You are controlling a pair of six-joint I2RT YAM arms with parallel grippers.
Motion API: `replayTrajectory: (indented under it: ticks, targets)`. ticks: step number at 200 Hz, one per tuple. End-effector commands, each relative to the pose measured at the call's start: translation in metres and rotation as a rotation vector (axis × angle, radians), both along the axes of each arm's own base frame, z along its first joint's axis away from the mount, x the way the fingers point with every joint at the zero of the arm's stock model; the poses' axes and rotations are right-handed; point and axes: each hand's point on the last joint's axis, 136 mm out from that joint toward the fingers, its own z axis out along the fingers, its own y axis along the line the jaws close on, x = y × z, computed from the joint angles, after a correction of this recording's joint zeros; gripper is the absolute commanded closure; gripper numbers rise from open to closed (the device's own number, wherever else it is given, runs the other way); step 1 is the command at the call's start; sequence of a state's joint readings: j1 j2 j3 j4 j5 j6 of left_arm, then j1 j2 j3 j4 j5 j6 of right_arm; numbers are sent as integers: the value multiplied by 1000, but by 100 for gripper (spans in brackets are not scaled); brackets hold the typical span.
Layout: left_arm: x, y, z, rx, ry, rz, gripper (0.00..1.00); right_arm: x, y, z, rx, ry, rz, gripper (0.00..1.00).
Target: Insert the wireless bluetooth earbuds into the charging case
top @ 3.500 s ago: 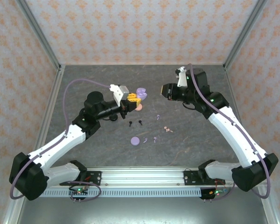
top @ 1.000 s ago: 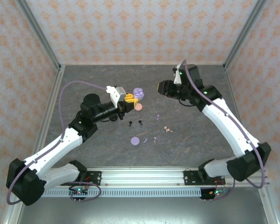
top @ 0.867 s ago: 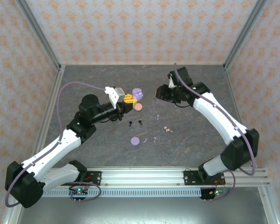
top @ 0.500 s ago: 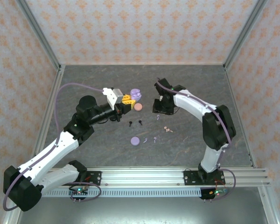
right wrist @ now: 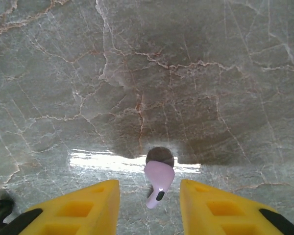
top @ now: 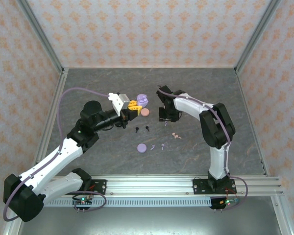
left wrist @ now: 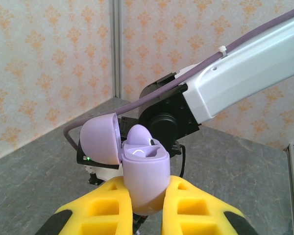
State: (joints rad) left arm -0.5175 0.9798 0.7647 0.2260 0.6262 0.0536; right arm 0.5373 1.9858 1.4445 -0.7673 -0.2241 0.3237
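Right gripper: pointed straight down at the bench, yellow fingers parted. A lilac earbud lies flat on the bench in the gap between them. Bare bench shows on either side of the bud, so neither finger touches it. Nothing is gripped. The bud's rounded head points away from the gripper and its stem end comes back toward the wrist.

Left gripper: closed tight on the lower body of the lilac charging case and holding it up off the bench. The case is held roughly upright with its hinged lid swung open to one side. One lilac bud is seated in the case, its head standing above the rim. The right arm crosses behind the case.

Top view: the held case sits left of the right gripper, apart from it. A round pink case lies on the bench just below the held case. Two black earbuds lie nearer the arm bases, side by side. The pink earbuds lie to the right of the black pair. A closed lilac disc case lies nearest the bases, with two more small lilac pieces just to its right. Their detail is too small to resolve.
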Motion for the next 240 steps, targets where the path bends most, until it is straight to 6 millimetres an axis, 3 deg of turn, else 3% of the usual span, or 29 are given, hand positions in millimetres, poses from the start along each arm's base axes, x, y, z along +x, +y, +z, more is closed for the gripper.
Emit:
replayTrajectory:
  ticks: [1,88,156,188,240]
  targets:
    - [-4,-3,5,3,-27,-12,100,5,-5,-1,-49,-9,17,63]
    - [-4,-2,3,18,-24,-9,100,4,-1,-17,-51,30,31,67]
    - [-4,-1,4,22,-24,-5,100,-2,-2,-24,-40,46,31,78]
    - [-4,-1,5,14,-23,-4,100,5,3,-1,8,-35,45,80]
    - [2,-4,7,-36,-12,-1,100,9,6,78,113,-249,95,81]
